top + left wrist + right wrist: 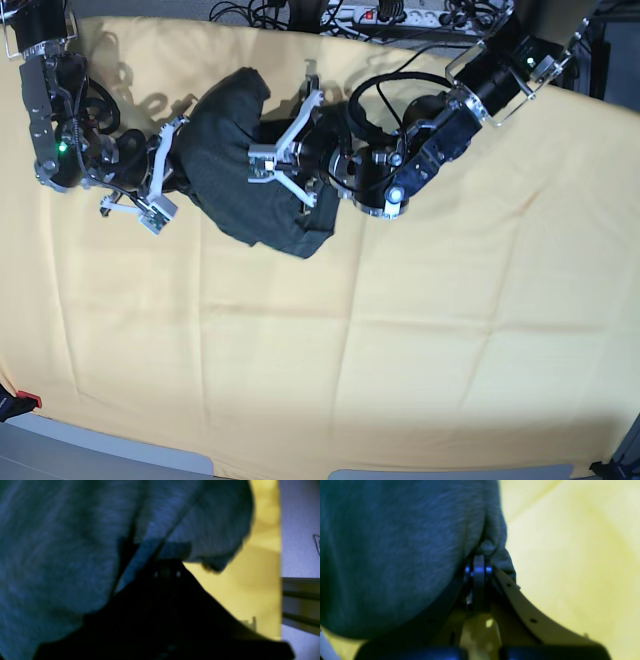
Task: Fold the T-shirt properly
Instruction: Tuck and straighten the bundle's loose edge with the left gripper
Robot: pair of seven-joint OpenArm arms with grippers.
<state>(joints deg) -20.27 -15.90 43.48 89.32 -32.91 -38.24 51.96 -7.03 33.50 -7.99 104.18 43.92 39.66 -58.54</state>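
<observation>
**T-shirt bunched and held between both grippers**

The T-shirt (245, 165) is gathered into a dark, crumpled mass at the upper middle of the yellow surface (400, 330), hanging between the two arms in the base view.

Right gripper (479, 561): fingers drawn together with a bunched fold of the shirt pinched at the tips, as the right wrist view shows. The fabric drapes over the left of that view, the surface to the right.

Left gripper (166, 562): dark and blurred in the left wrist view. Fabric meets its tip and folds converge there; the jaws appear closed on the cloth. In the base view it sits at the shirt's right edge.

A power strip (400, 14) and cables lie beyond the far edge of the surface.
</observation>
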